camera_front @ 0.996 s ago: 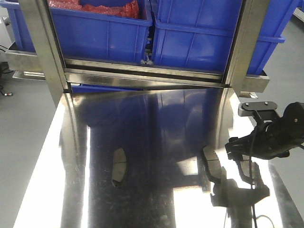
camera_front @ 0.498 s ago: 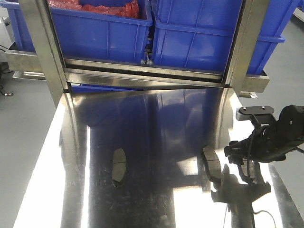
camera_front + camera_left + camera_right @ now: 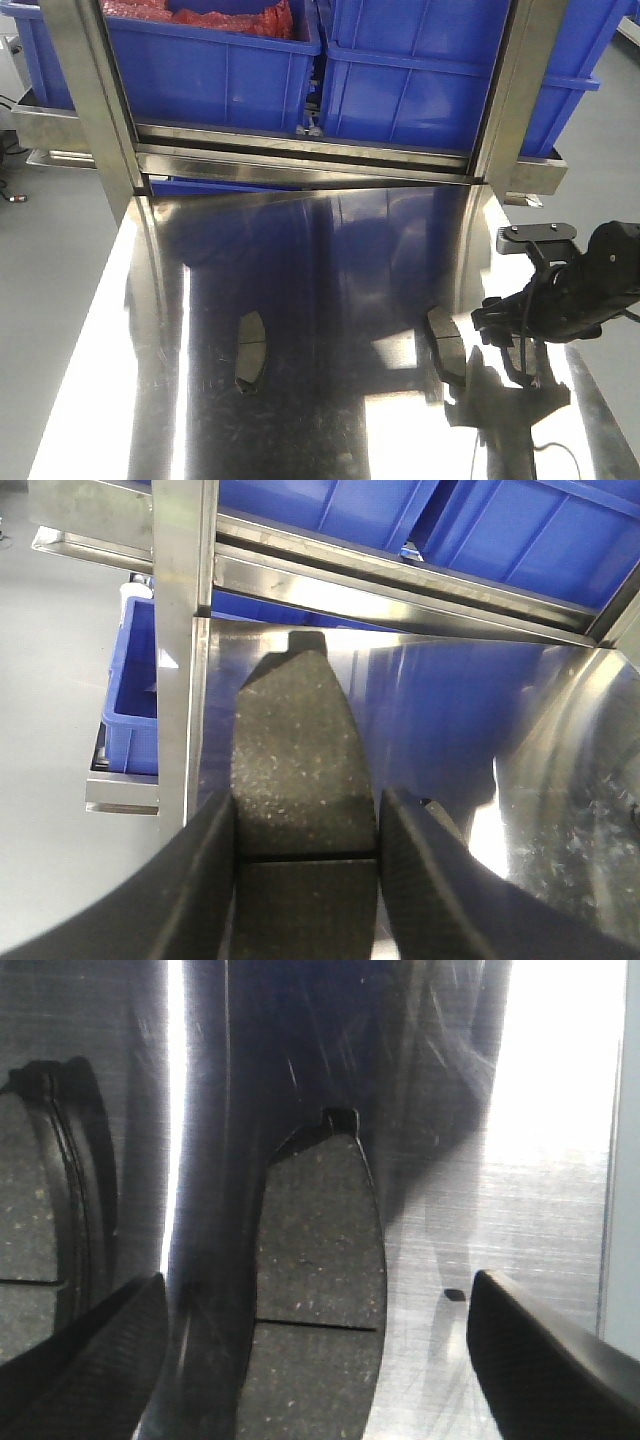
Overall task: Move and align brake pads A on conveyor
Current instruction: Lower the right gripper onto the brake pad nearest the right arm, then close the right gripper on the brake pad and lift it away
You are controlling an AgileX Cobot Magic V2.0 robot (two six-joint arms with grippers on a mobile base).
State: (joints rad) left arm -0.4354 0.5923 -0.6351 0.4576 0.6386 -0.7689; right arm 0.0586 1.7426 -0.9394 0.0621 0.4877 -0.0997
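**Brake pads A [image 3: 250, 350] on the bench [image 3: 330, 440]: second pickup in hand**

Front view: two pads lie well apart on the shiny steel bench. The lower-left pad [image 3: 250, 352] has nothing near it. The lower-right pad [image 3: 446, 345] has the right arm [image 3: 575, 285] low just beside it. Blue bins [image 3: 220, 70] fill the top of the frame. No conveyor shows.

Left wrist view: the left fingers [image 3: 200, 880] are drawn narrow against both long edges of a gripped pad [image 3: 300, 740], apparently a third one.

Right wrist view: the right fingers [image 3: 90, 1350] stand wide, one on each side of the lower-right pad, and touch neither edge. The pad lies flat at frame centre.

The step looks like the right-hand grasp. Next, the fingers should lower squarely and close across the long edges. Both pads can then go to the conveyor to be lined up.
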